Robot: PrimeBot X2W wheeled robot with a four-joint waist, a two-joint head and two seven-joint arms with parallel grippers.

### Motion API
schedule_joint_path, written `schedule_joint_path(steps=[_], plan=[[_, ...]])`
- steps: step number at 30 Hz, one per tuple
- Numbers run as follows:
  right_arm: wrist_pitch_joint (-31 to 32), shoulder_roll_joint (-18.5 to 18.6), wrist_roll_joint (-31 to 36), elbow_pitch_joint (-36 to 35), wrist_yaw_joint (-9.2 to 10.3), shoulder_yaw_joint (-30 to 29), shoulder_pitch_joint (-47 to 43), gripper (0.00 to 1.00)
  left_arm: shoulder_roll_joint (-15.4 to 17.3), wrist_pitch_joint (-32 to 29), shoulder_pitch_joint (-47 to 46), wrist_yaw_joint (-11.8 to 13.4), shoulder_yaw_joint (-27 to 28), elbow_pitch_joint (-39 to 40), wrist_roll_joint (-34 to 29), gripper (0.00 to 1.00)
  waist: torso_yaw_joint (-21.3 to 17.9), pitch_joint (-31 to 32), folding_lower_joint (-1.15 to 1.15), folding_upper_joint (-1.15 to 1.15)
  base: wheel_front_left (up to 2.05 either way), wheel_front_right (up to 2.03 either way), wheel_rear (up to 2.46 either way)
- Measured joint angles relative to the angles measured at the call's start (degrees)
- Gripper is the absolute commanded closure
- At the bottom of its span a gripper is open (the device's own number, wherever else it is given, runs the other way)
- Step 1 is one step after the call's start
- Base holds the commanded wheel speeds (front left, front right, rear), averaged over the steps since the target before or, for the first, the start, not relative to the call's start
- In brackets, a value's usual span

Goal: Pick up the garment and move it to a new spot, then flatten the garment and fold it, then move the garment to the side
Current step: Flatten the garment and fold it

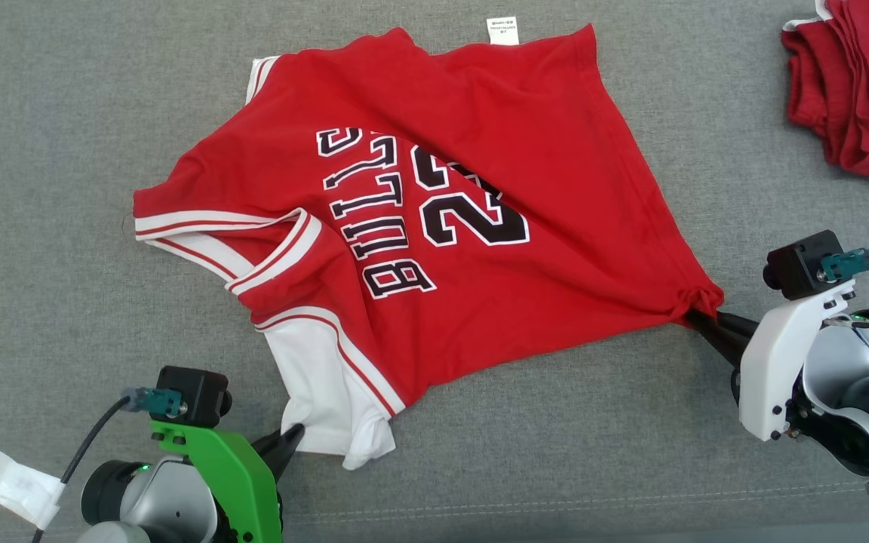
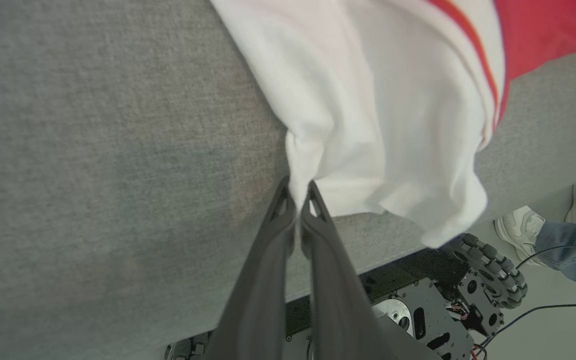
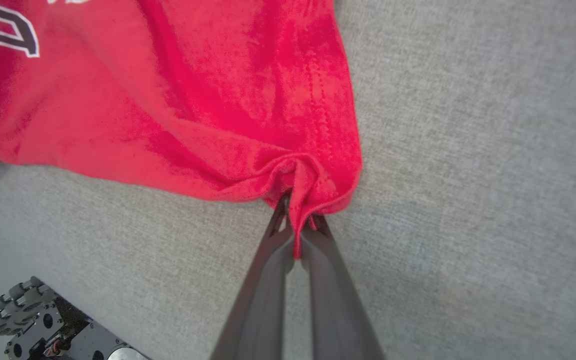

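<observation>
Holding the red garment (image 1: pixel 495 196) by two corners, spread rumpled and lettering-up over the middle of the grey worktop (image 1: pixel 50 121). Pinching the white corner (image 2: pixel 318 165) at the near left with the left jaws, closed tight on the cloth. Clamping the bunched red hem corner (image 3: pixel 303 180) at the right with the right jaws, likewise closed on fabric, creases running toward that grip. Leaving apart, at the far right, a heap of red cloth (image 1: pixel 864 90). Showing, past the worktop edge in the left wrist view, a white shoe (image 2: pixel 518 227).
</observation>
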State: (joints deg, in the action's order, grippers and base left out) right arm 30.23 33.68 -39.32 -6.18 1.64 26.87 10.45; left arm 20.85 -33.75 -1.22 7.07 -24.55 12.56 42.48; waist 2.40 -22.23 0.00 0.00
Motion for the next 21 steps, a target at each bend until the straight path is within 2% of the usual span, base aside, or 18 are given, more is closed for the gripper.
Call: schedule_joint_path(steps=[4, 11, 17, 21], plan=[[-2.12, -1.89, -2.0, -0.71, -0.81, -0.98, 1.18, 1.0, -0.12, 0.83, -0.05, 0.0, 2.42, 1.87, 2.14, 1.0, 0.01, 0.99, 0.0, 0.0, 0.0, 0.0, 0.0], [-6.35, -2.42, -5.32, -5.71, -1.15, -7.54, 5.86, 1.0, 0.66, 2.09, -4.01, -1.04, 8.29, 12.24, 6.9, 1.0, 0.01, 3.41, 0.0, 0.0, 0.0, 0.0, 0.0], [-9.99, -2.59, -10.15, -12.74, -1.72, -13.73, 7.22, 1.0, 1.34, 1.92, -4.54, -2.78, 12.52, 22.65, 13.38, 1.0, -0.1, 6.41, 0.0, 0.0, 0.0, 0.0, 0.0], [-12.06, -2.21, -13.19, -18.58, -2.15, -18.05, 7.14, 1.0, 2.56, 2.09, -7.39, -2.63, 19.11, 29.85, 15.13, 1.0, -0.32, 8.57, 0.0, 0.0, 0.0, 0.0, 0.0]])
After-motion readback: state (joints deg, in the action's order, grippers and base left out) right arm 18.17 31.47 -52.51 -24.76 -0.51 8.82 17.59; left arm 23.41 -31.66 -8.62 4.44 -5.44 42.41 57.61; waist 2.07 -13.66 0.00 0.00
